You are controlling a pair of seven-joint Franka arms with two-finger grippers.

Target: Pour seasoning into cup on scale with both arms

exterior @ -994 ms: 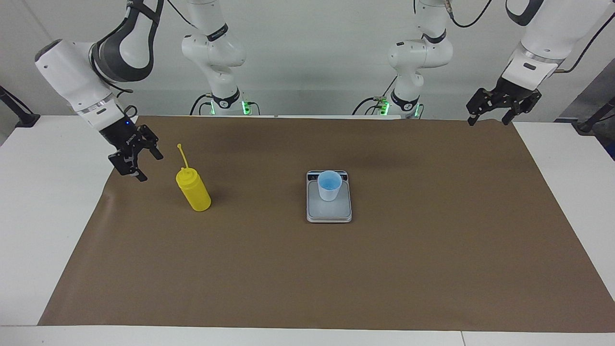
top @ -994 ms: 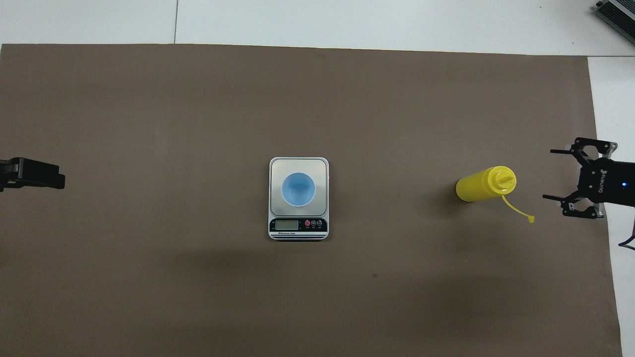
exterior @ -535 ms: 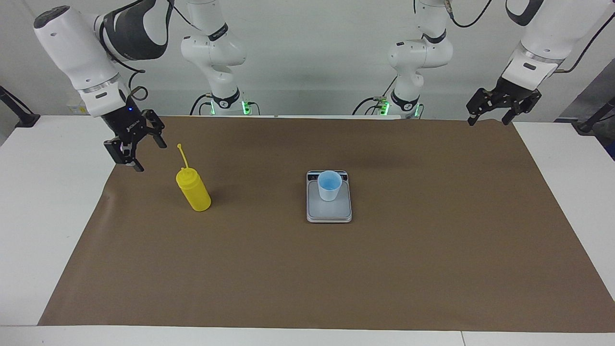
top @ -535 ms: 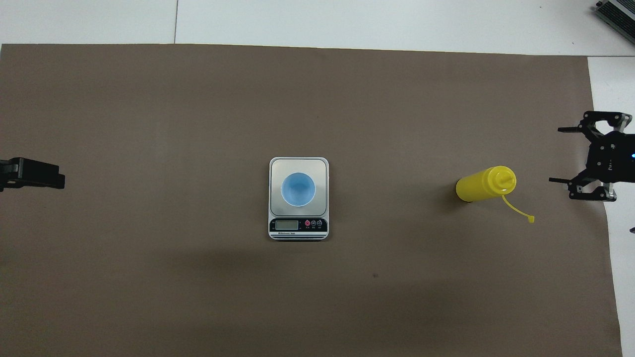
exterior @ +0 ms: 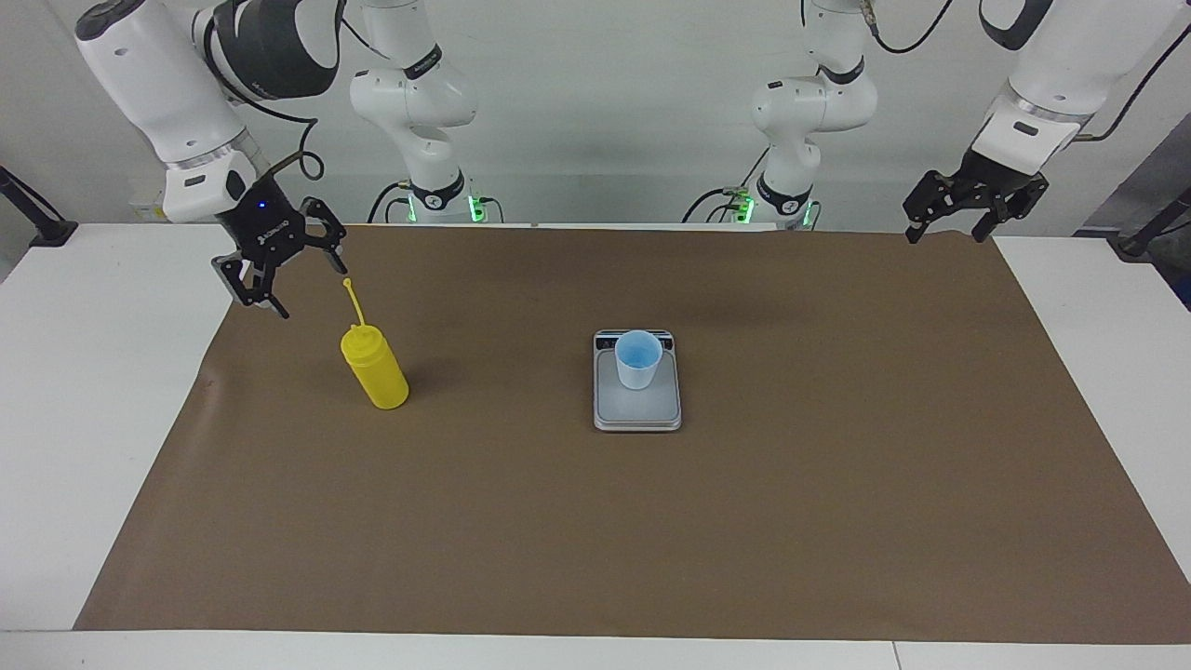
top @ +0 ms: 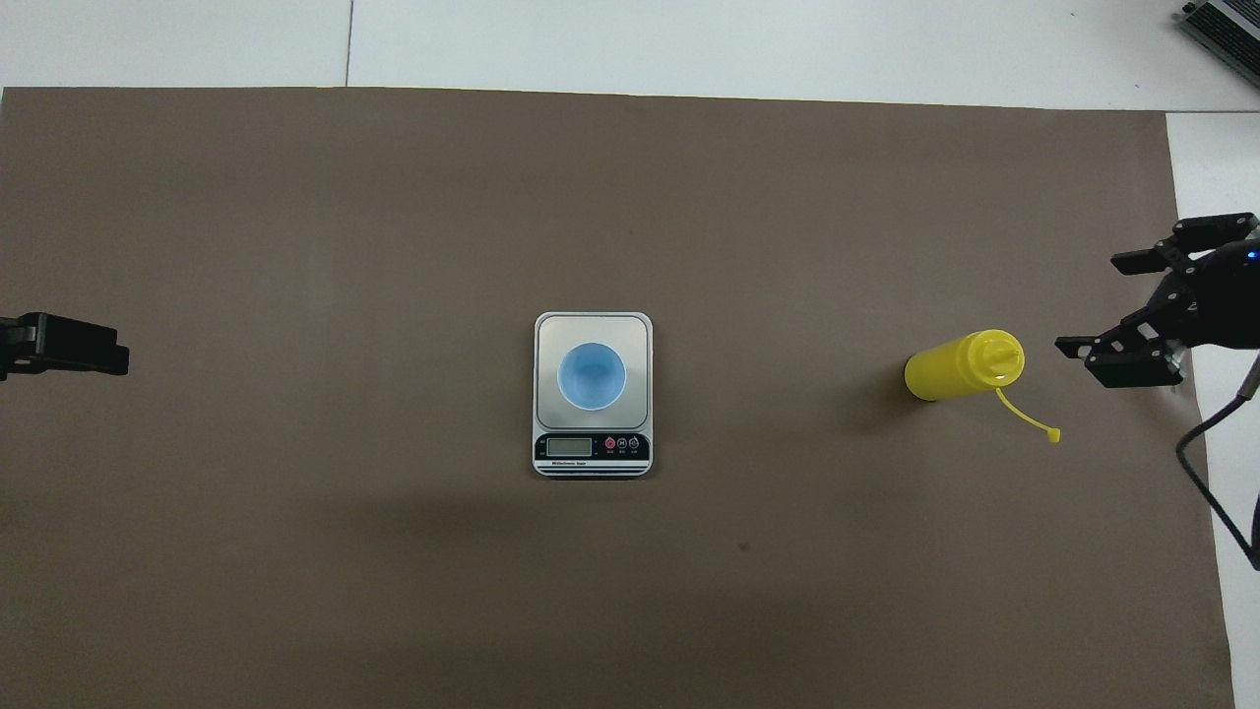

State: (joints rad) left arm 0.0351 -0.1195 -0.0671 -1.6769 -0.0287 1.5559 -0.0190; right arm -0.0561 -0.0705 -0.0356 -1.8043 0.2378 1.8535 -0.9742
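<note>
The yellow seasoning bottle (exterior: 377,372) (top: 950,366) stands upright on the brown mat toward the right arm's end, its cap strap sticking up. The pale-blue cup (exterior: 638,358) (top: 592,375) stands on the silver scale (exterior: 642,409) (top: 547,331) at mid table. My right gripper (exterior: 312,291) (top: 1088,303) hangs open in the air beside the bottle's top, not touching it, with nothing between its fingers. My left gripper (exterior: 944,237) (top: 69,345) waits open and empty over the mat's edge at the left arm's end.
A brown mat (exterior: 744,521) covers most of the white table (exterior: 74,391). Both arm bases (exterior: 437,195) stand at the robots' edge of the table. Bare mat lies between bottle and scale.
My right gripper has risen and turned. Bottle, cup, scale and left gripper have not moved.
</note>
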